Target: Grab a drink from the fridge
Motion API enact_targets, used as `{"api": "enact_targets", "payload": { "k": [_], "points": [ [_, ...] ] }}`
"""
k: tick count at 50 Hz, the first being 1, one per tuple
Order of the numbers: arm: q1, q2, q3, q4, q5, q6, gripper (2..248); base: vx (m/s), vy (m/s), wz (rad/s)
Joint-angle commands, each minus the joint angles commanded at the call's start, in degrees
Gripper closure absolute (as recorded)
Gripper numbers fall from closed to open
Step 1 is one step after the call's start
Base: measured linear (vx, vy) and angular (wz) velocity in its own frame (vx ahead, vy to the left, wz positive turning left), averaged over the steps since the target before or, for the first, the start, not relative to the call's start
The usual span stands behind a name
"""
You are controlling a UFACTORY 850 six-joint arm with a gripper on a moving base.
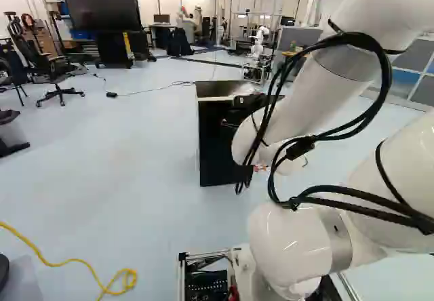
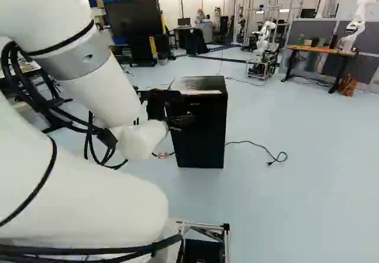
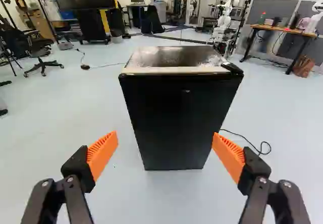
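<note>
And the 2 black, orange-padded fingers point(image 3: 102, 154) stand spread, facing a boxy black fridge point(image 2: 204, 135) whose stiff, slick door point(image 3: 174, 118) probably wants hooking by its side edge point(image 3: 135, 123)!

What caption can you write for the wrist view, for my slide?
Open claw with orange pads, facing a closed black mini fridge on a pale floor.

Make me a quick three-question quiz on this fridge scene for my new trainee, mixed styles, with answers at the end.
1. True or false: the front door of the fridge stands wide open.
2. The fingers of the gripper are: A) shut together; B) apart, gripping nothing; C) clamped on the fridge.
3. Fill in: in the right base view, a loose black ____ lies on the floor, right of the fridge.

Key: 1 false; 2 B; 3 cable.
</note>
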Motion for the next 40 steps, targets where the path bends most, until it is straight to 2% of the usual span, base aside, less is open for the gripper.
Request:
{"api": "enact_targets", "payload": {
  "k": [40],
  "points": [
    [0.0, 0.0, 0.0, 0.0, 0.0, 0.0, 3, 0.0, 0.0, 0.0]
  ]
}}
